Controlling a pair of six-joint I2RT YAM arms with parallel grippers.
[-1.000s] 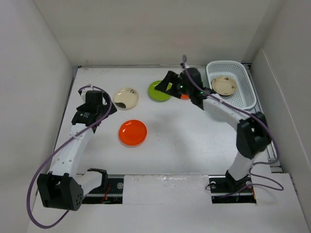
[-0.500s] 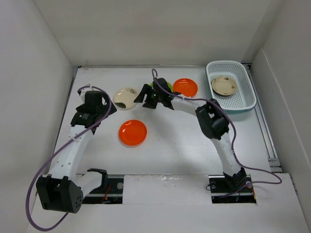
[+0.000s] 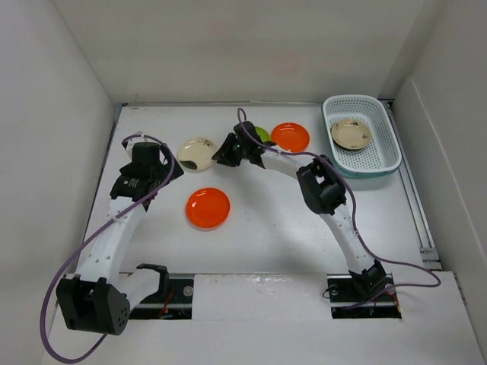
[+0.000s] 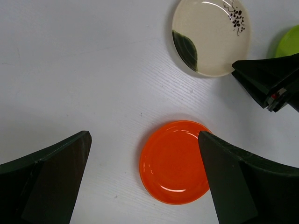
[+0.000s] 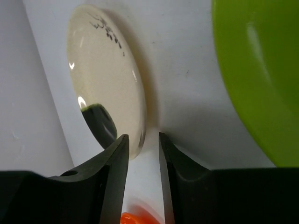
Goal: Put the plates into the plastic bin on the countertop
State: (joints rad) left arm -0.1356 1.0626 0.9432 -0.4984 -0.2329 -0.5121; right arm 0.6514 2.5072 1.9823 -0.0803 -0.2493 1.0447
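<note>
Bright even overhead light, soft shadows, glare on glossy plates, blurred near wrist-view tool fingers

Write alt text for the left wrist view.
The open left gripper hovers over the white countertop with an orange plate between its two dark fingers. Beyond lies a cream plate with a dark leaf and flower marks; the right gripper has its black tip beside it, and a green plate shows at the right border.

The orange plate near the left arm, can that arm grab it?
Probably yes. The left gripper hangs open above the orange plate, which lies flat on the countertop with nothing on it or in between.
</note>
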